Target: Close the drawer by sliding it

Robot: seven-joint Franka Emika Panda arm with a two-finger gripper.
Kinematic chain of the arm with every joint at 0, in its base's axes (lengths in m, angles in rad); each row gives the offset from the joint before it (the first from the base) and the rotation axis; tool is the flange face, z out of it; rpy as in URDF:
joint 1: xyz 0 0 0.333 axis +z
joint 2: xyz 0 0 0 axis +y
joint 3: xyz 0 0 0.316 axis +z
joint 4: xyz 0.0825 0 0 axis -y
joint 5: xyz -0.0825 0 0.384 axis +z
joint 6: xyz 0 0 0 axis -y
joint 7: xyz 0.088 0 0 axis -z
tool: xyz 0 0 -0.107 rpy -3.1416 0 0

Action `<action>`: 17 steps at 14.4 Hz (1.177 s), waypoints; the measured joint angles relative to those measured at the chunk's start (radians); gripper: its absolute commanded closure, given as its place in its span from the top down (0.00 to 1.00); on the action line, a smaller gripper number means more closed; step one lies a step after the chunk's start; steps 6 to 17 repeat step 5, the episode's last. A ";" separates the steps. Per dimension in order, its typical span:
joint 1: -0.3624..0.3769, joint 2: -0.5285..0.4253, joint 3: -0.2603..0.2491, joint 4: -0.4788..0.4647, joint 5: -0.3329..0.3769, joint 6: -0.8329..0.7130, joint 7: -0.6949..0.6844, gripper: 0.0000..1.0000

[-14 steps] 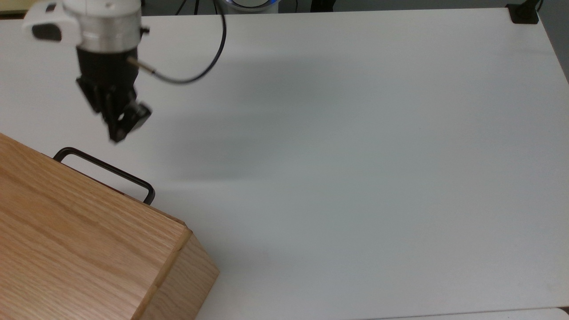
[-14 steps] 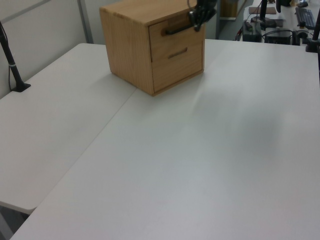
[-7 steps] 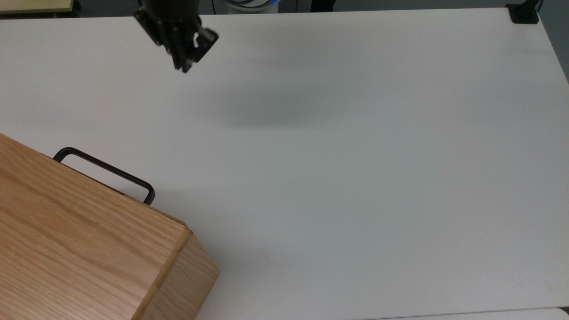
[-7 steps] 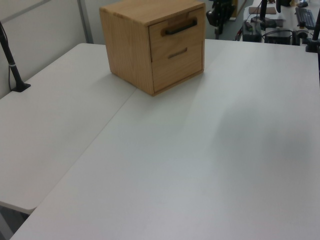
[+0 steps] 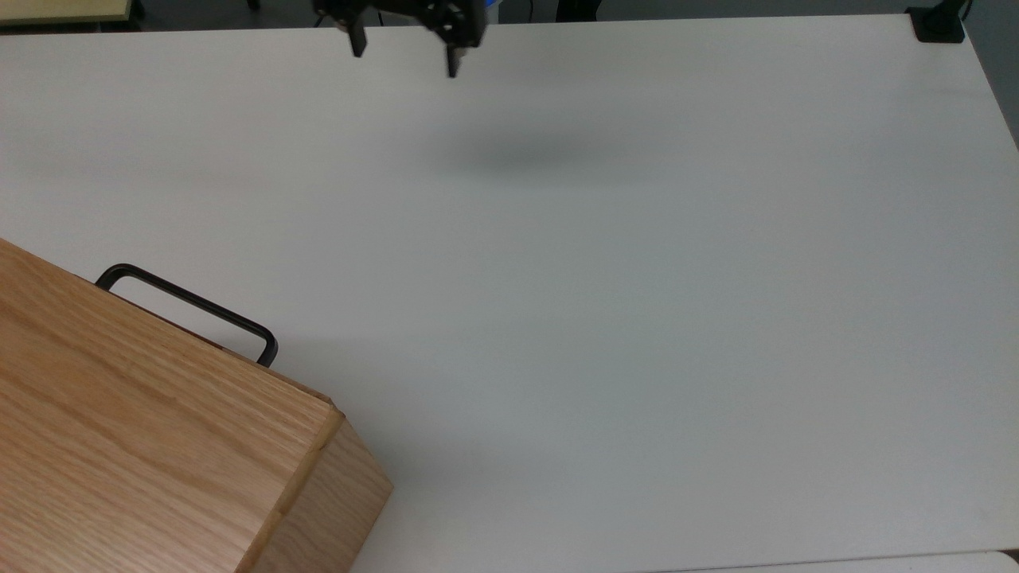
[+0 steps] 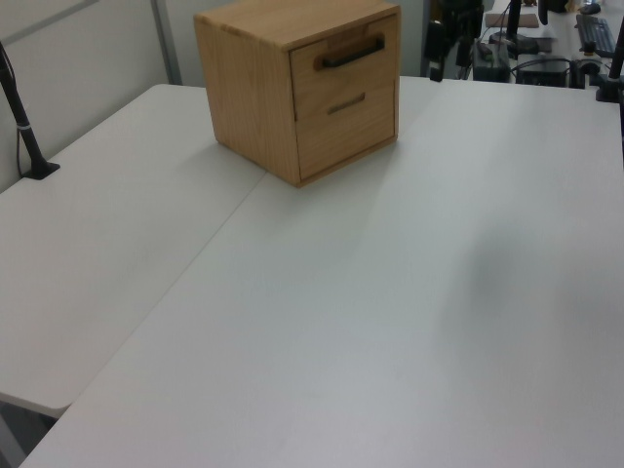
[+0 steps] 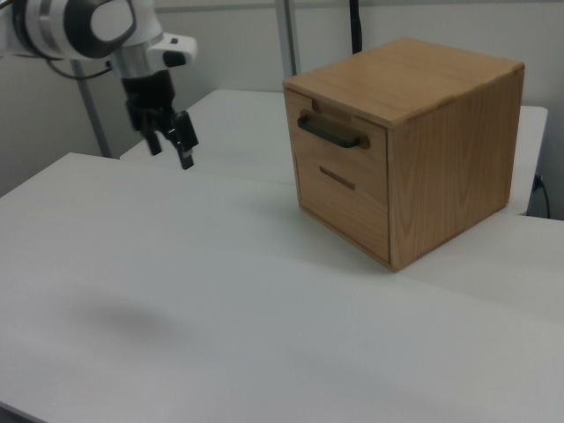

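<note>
Drawer (image 7: 342,145), topmost in the oak cabinet (image 7: 449,150) on the white table (image 7: 220,308), sits flush and closed. Gripper (image 7: 170,144), fingers spread and empty, hangs well apart from it.

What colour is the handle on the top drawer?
Black; the handle shows best in the right view.

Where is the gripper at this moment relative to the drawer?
The gripper hangs open above the white table at the right view's upper left, well clear of the drawer, which sits pushed into the oak cabinet.
</note>
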 measured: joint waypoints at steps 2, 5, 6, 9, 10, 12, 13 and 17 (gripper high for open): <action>0.069 -0.029 -0.045 -0.045 0.000 0.000 -0.131 1.00; 0.115 -0.034 -0.108 -0.051 0.000 0.000 -0.203 1.00; 0.115 -0.034 -0.108 -0.051 0.000 0.000 -0.203 1.00; 0.115 -0.034 -0.108 -0.051 0.000 0.000 -0.203 1.00; 0.115 -0.034 -0.108 -0.051 0.000 0.000 -0.203 1.00; 0.115 -0.034 -0.108 -0.051 0.000 0.000 -0.203 1.00; 0.115 -0.034 -0.108 -0.051 0.000 0.000 -0.203 1.00; 0.115 -0.034 -0.108 -0.051 0.000 0.000 -0.203 1.00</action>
